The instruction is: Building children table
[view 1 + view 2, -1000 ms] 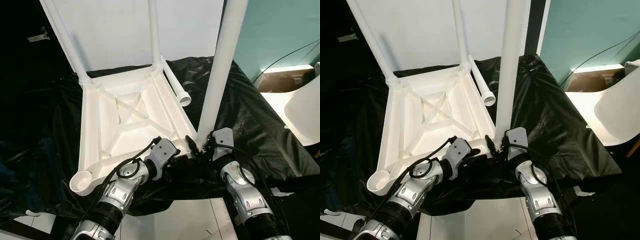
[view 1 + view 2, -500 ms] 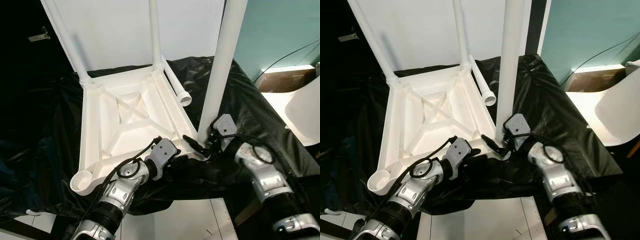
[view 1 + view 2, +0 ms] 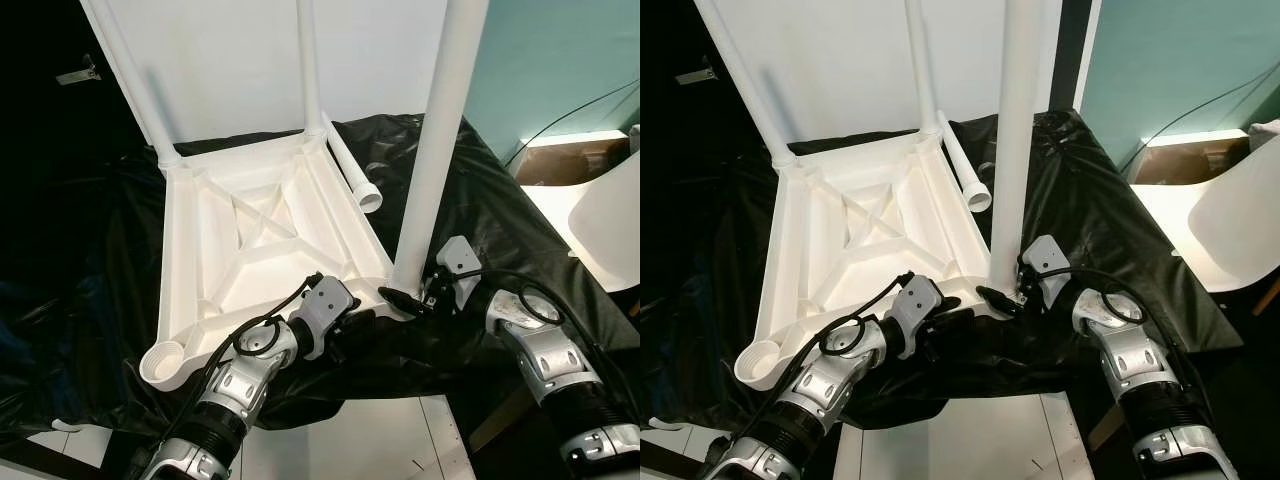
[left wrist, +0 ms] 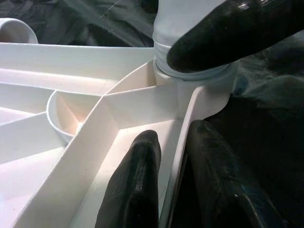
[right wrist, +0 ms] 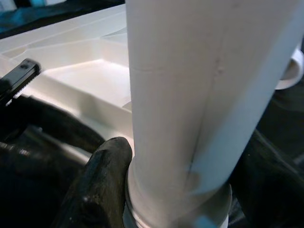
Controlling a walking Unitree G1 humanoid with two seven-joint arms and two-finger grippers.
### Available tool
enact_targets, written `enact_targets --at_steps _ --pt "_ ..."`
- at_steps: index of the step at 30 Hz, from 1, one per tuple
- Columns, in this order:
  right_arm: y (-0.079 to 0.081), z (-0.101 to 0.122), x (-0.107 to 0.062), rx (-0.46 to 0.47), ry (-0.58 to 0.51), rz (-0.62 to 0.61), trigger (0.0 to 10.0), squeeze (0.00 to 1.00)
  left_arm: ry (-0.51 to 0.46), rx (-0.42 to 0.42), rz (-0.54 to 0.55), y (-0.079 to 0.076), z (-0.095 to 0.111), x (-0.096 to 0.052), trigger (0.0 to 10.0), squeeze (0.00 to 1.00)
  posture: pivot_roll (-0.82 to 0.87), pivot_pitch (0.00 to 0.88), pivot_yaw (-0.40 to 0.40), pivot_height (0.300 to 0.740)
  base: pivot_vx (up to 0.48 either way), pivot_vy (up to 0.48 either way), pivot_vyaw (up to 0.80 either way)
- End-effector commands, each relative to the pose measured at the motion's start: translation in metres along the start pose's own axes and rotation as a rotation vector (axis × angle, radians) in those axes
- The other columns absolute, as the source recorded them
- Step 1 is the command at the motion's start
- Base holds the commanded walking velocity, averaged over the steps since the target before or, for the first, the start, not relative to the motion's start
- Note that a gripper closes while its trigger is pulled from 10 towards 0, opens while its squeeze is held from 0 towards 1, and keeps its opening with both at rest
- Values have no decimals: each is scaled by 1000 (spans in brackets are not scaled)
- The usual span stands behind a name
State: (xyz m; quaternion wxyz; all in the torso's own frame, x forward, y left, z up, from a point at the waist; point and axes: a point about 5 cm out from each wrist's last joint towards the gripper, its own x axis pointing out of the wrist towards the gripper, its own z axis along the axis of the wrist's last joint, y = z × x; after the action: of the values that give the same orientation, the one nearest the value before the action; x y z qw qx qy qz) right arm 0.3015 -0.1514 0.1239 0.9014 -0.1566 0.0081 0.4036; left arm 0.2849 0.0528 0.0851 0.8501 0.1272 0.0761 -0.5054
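Right tool swung outward beside black sheet.

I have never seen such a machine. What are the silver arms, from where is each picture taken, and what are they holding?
The silver arms belong to a humanoid robot. Two pictures come from cameras on its head, looking down; two come from cameras on its wrists, looking along the black fingers. A white children's table top lies upside down on a black plastic sheet. Two legs already stand in its far corners, a loose leg lies beside it, and one near corner socket is empty. The right gripper closes its fingers around the base of the upright leg at the near corner. The left gripper pinches the table top's rim next to it.
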Motion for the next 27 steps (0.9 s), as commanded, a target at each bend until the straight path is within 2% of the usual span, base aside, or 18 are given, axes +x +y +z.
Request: enact_targets --at_steps 1,2,3,4,5,7,9,11,14,15,17,18,19,26,27 --pt "20 -9 9 71 11 11 0 0 109 -42 -65 -13 -24 -1 10000 0 -100 0 50 740 0 0 0" --pt "25 -9 12 107 -6 -40 0 0 109 -42 -64 -13 -24 0 10000 0 -99 0 50 740 0 0 0" --pt "25 -9 12 107 -6 -40 0 0 109 -42 -64 -13 -24 0 10000 0 -99 0 50 740 0 0 0" --pt "29 -9 15 137 -29 -128 0 0 108 -42 -63 -12 -24 0 10000 0 -99 0 50 740 0 0 0" --pt "29 -9 15 137 -29 -128 0 0 108 -42 -63 -12 -24 0 10000 0 -99 0 50 740 0 0 0" --pt "34 -9 16 182 -67 -302 0 0 107 -43 -63 -12 -24 0 10000 0 -99 0 49 740 0 0 0" --pt "36 -9 15 197 -91 -421 0 0 107 -43 -63 -13 -24 -1 10000 0 -95 0 49 740 0 0 0" --pt "35 -8 14 189 -98 -469 0 0 106 -44 -62 -13 -24 -1 10000 0 -95 0 49 740 0 0 0" --pt "31 -10 15 202 -85 -469 0 0 106 -45 -62 -13 -24 -1 10000 0 -96 0 51 740 0 0 0" --pt "30 -9 15 195 -80 -459 4196 0 108 -44 -63 -13 -25 -1 10000 0 -96 0 53 740 0 0 0" --pt "30 -9 16 189 -78 -452 4196 0 108 -43 -64 -13 -25 -1 10000 0 -96 0 53 740 0 0 0" --pt "32 -7 17 164 -81 -413 10000 0 109 -42 -65 -13 -25 -2 10000 0 -94 0 52 740 0 0 0" --pt "33 -5 18 166 -87 -381 10000 1000 109 -42 -64 -13 -25 -2 10000 0 -92 0 52 740 0 0 0" --pt "31 -2 17 136 -89 -298 10000 1000 108 -43 -60 -12 -24 -2 10000 0 -93 0 51 740 0 0 0" --pt "21 -1 11 76 -80 -216 10000 0 108 -43 -62 -12 -24 -2 10000 0 -95 0 53 740 0 0 0"
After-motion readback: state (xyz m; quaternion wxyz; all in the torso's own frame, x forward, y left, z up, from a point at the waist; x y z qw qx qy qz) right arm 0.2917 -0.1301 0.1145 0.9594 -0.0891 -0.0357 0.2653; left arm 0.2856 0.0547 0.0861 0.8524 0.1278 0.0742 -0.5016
